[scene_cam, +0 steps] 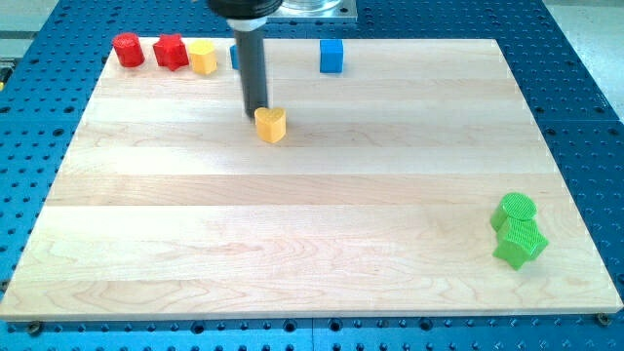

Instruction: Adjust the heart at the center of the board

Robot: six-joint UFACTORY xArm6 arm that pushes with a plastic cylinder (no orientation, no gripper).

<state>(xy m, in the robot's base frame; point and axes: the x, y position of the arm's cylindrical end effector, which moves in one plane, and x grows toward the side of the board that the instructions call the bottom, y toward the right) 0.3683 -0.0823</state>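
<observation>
A yellow heart block [271, 125] lies on the wooden board [312, 224], above and left of the board's middle. My tip [256, 110] stands just at the heart's upper left edge, touching or nearly touching it. The dark rod rises from there to the view's top.
At the board's top left stand a red round block [128, 50], a red star-like block [171, 51] and a yellow block [203, 57]. A blue block [235, 56] is partly hidden behind the rod. A blue cube [331, 56] stands at top centre. A green round block [515, 210] and a green star-like block [520, 243] sit at bottom right.
</observation>
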